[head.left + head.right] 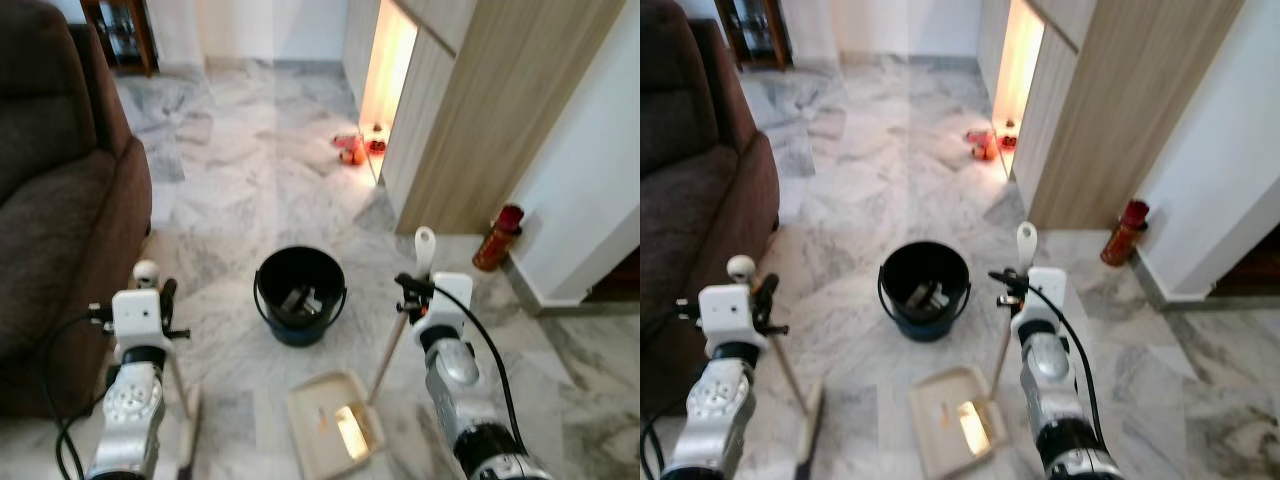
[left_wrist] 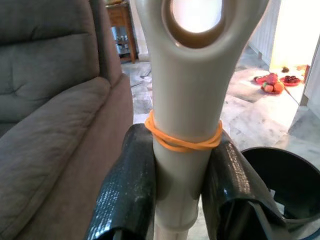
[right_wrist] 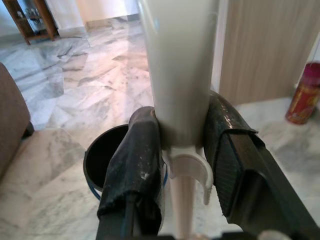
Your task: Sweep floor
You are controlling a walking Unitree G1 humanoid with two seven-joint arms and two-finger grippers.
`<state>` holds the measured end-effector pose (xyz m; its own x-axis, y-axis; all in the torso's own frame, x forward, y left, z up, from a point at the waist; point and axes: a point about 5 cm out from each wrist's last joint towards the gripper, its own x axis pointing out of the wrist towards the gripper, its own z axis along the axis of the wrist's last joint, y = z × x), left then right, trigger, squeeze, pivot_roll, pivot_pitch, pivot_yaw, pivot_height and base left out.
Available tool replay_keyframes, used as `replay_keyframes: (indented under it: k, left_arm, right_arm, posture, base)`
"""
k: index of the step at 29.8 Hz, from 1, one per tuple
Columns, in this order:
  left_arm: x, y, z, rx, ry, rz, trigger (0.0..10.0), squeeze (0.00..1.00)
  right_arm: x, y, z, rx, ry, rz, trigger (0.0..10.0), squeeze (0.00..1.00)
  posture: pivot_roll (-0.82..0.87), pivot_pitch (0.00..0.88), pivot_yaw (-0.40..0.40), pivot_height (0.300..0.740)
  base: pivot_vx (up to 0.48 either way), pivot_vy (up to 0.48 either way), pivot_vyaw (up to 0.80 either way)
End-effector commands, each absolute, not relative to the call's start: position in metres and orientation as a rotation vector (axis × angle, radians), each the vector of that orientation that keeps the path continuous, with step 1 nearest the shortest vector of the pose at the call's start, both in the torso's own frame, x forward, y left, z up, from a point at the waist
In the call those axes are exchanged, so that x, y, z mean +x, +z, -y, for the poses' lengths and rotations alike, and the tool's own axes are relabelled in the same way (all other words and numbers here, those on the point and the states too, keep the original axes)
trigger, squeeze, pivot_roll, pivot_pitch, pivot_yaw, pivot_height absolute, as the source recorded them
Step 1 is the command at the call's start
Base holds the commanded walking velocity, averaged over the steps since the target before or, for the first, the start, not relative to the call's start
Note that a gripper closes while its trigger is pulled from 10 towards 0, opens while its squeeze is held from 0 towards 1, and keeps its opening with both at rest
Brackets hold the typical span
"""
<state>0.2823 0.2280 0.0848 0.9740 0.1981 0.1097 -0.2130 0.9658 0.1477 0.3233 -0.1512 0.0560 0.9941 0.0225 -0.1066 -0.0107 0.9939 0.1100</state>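
Grippers both clamped: left gripper (image 2: 182, 185) on broom handle (image 2: 185, 100), right gripper (image 3: 182, 165) on dustpan handle (image 3: 181, 75), beside bucket (image 1: 300, 295).

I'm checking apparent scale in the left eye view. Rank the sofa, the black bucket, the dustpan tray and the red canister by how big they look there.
1. sofa, by far the largest
2. black bucket
3. dustpan tray, close to the bucket and nearer the camera, so that order is unsure
4. red canister, smallest

Surface: grey-veined marble floor (image 1: 230, 190).
On it: black bucket (image 1: 300, 295), beige dustpan (image 1: 335, 422), brown sofa (image 1: 60, 200), red canister (image 1: 497, 238) by wall.
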Motion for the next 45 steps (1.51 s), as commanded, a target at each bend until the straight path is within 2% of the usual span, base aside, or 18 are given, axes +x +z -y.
replay_keyframes:
  k: [1, 18, 30, 45]
  left_arm:
    - [0.288, 0.091, -0.216, 0.147, 0.169, 0.134, 10.0, 0.00]
    - [0.291, 0.093, -0.215, 0.149, 0.155, 0.141, 10.0, 0.00]
    - [0.293, 0.093, -0.215, 0.156, 0.150, 0.136, 10.0, 0.00]
    - [0.292, 0.092, -0.216, 0.168, 0.145, 0.135, 10.0, 0.00]
  right_arm:
    - [0.329, 0.068, 0.156, 0.133, -0.002, -0.055, 10.0, 0.00]
    - [0.329, 0.092, 0.146, 0.132, 0.051, 0.061, 10.0, 0.00]
    - [0.305, 0.112, 0.148, 0.174, 0.051, 0.122, 10.0, 0.00]
    - [0.295, 0.173, 0.155, 0.278, -0.004, 0.289, 10.0, 0.00]
  posture:
    - [0.12, 0.000, -0.038, 0.740]
    - [0.11, 0.000, -0.016, 0.740]
    - [0.08, 0.000, -0.003, 0.740]
    - [0.09, 0.000, -0.001, 0.740]
  base:
    - [0.000, 0.000, 0.00]
    - [0.000, 0.000, 0.00]
    - [0.000, 0.000, 0.00]
    - [0.000, 0.000, 0.00]
